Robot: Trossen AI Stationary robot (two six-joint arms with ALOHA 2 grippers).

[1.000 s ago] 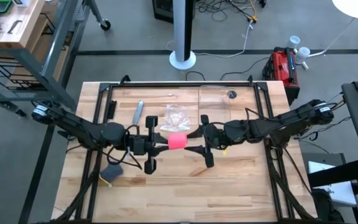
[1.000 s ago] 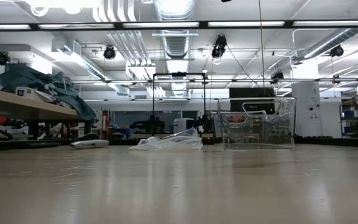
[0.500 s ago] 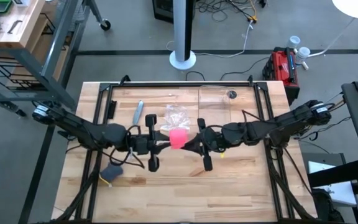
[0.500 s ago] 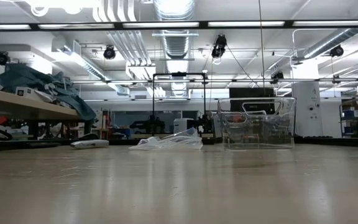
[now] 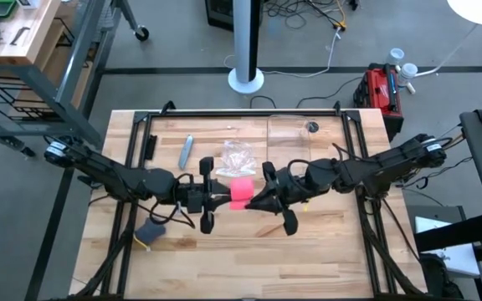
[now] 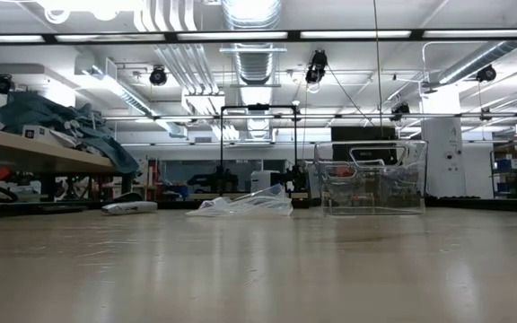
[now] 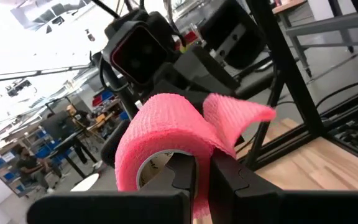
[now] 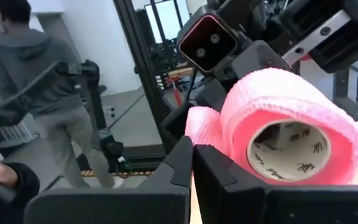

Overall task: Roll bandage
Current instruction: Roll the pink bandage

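here both hands, left hand [image 5: 222,197] and right hand [image 5: 254,201], pinch the bandage [image 5: 242,191].

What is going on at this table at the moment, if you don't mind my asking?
The two arms are rolling up a pink bandage, held in the air over the middle of the wooden table. The left gripper is shut on the roll's wall, one finger inside the core. The right gripper is shut on the bandage's loose tail beside the roll. A crinkled plastic bag and a clear bin sit untouched farther back.
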